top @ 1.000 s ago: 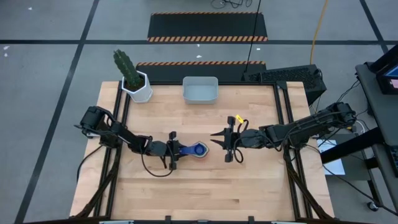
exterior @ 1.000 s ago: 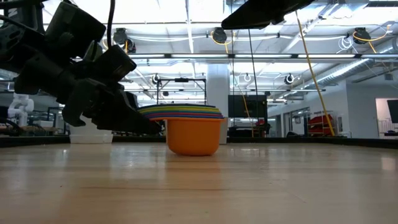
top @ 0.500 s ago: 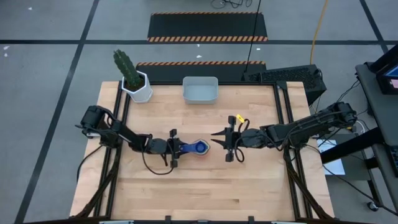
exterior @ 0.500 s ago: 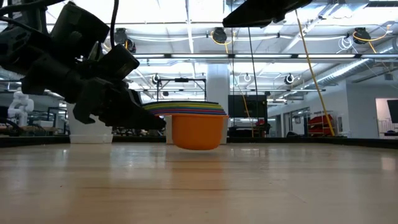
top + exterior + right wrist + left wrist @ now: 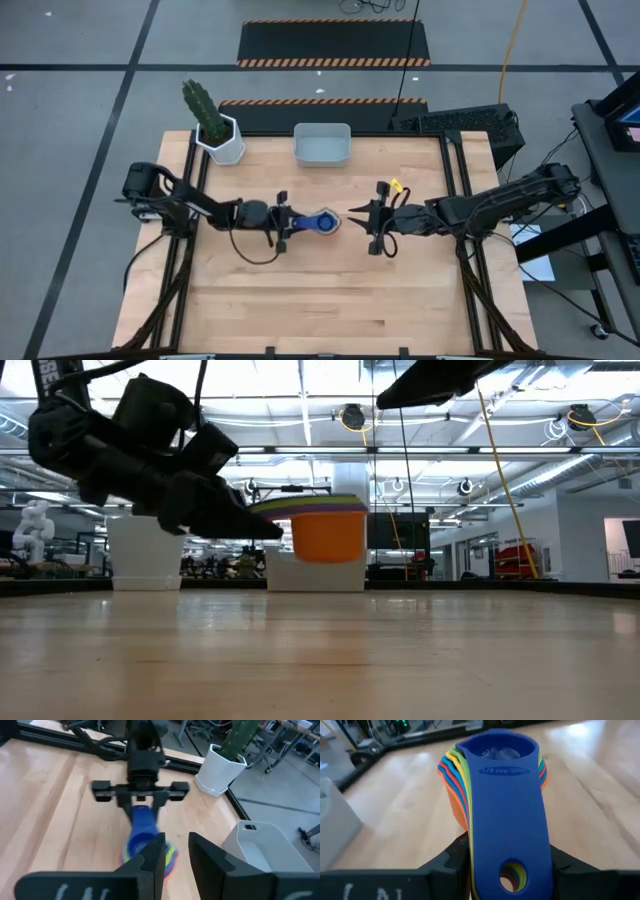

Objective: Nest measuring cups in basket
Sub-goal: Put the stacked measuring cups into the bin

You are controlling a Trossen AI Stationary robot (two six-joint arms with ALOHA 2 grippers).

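Observation:
The measuring cups [image 5: 321,222] are nested into one stack, dark blue on top and orange [image 5: 328,536] underneath. The stack hangs above the middle of the table. My left gripper [image 5: 284,226] is shut on the stacked handles. In the left wrist view the blue cup [image 5: 506,750] lies ahead of the gripper [image 5: 510,881]. My right gripper [image 5: 354,218] hovers just right of the stack, higher up, its fingers a little apart with nothing between them [image 5: 176,854]. The pale grey-blue basket [image 5: 322,145] stands at the far edge. My left gripper pinches the stacked flat handles [image 5: 485,865] near their free end with the hole, one finger [image 5: 454,859] on each long edge. The fingers come nearly level from the table's left and lie along the handles. The stack is lifted clear of the table, upright, its bowls toward the right.
A white hexagonal pot with a cactus [image 5: 221,140] stands at the far left corner, left of the basket [image 5: 260,840]. Bare wood lies all around the middle of the table [image 5: 320,300].
My left gripper has risen and swung toward the table's far edge, keeping its hold. The nested stack, which sat on the table a second ago, now hangs clear of it and stays upright.

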